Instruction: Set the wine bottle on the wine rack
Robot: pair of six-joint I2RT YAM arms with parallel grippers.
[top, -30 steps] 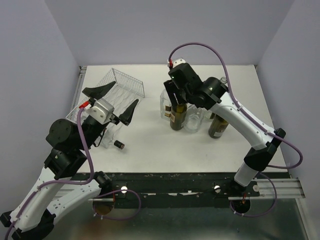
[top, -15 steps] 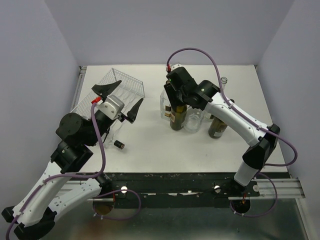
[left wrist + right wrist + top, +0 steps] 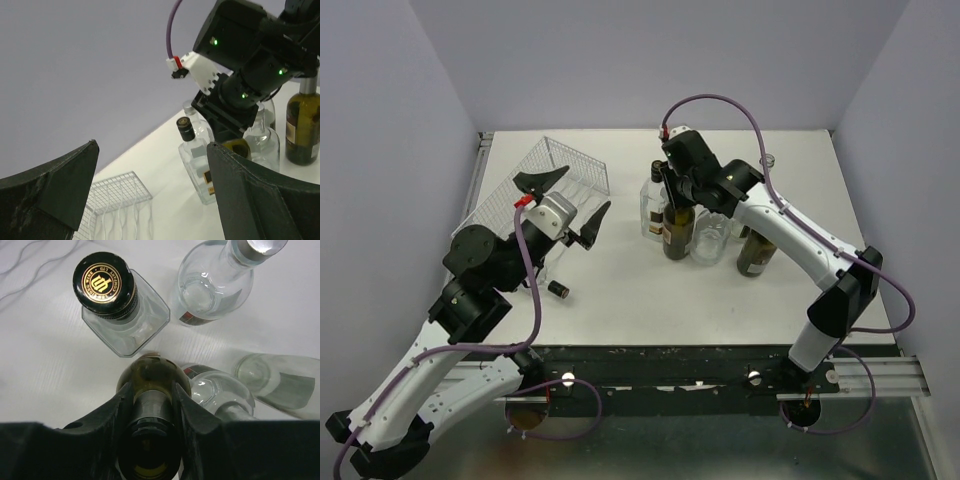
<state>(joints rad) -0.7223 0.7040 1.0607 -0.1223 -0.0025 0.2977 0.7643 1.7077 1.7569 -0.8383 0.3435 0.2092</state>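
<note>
Dark green wine bottle [image 3: 150, 371] stands upright on the worktop [image 3: 45, 365], its neck pinched between the half-closed fingers of the right pincer [image 3: 151, 392]; the left pincer [image 3: 150, 150] gapes wide, empty.

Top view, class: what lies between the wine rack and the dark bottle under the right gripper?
A clear square bottle beside the dark one, then bare table in the top view, up to the wine rack; the open left gripper hangs at its near edge.
</note>
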